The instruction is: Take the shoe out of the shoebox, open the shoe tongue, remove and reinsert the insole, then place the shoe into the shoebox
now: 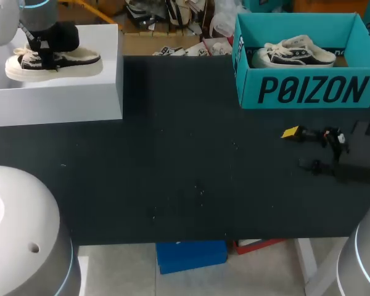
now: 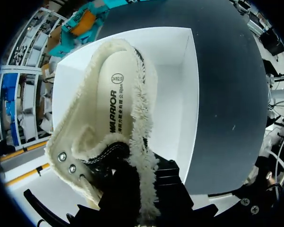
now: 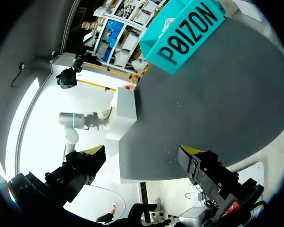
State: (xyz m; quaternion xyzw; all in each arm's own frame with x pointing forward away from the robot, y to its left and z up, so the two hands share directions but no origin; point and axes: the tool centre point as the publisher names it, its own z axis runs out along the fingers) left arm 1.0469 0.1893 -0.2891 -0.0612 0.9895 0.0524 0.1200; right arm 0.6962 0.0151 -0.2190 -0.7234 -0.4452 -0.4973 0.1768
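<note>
A black low shoe (image 1: 52,61) with cream fleece lining hangs over the open white shoebox (image 1: 68,98) at the table's far left. My left gripper (image 1: 46,52) holds it and lowers it into the box. In the left wrist view the gripper (image 2: 146,194) is shut on the shoe's fleecy collar (image 2: 144,156), and the cream insole (image 2: 114,99) shows inside the shoe. My right gripper (image 1: 301,149) hovers open over the table's right side, holding nothing. In its own view the right gripper (image 3: 142,156) has only bare table ahead.
A teal shoebox (image 1: 308,86) stands at the far right with a second black shoe (image 1: 296,54) in it; it also shows in the right wrist view (image 3: 184,33). Dark tabletop (image 1: 185,172) spreads between the two boxes.
</note>
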